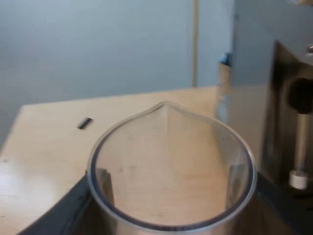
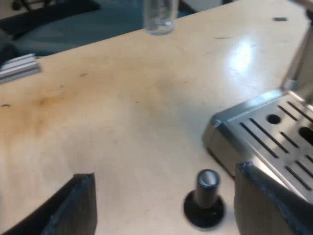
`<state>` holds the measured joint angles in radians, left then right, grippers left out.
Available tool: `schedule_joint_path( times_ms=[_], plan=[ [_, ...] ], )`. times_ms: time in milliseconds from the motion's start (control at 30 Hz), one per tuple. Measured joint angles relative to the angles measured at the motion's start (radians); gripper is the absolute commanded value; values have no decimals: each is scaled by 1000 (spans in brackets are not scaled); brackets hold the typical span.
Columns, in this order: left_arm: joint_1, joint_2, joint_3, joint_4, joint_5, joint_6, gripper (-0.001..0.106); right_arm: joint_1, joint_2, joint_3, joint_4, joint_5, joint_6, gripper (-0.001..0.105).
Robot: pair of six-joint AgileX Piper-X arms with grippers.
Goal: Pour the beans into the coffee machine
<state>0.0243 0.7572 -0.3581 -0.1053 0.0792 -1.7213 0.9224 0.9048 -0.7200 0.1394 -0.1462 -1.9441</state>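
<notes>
My left fingers are clamped on the measuring glass, held over the surface beside the coffee machine. My right fingers stand apart, the tamper upright between them.

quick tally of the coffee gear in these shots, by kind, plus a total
measuring glass: 1 (taking the glass in both wrist views as the same one)
espresso machine: 1
tamper: 1
total: 3
</notes>
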Motion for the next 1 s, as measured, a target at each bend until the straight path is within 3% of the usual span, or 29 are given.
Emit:
schedule_joint_path(
  times_ms=[167,367,700,933,1000],
  plan=[
    [0,81,59,-103,-14,-33,7,0,39,0,-26,52,0,62],
    [0,245,65,-227,-9,-100,7,0,127,0,-121,93,75,62],
    [0,485,65,-427,1,-104,7,0,260,0,-283,167,111,62],
    [0,643,65,-582,1,-101,7,0,304,0,-294,208,173,62],
    [0,674,65,-608,29,-101,7,0,310,0,-294,228,173,62]
  ],
)
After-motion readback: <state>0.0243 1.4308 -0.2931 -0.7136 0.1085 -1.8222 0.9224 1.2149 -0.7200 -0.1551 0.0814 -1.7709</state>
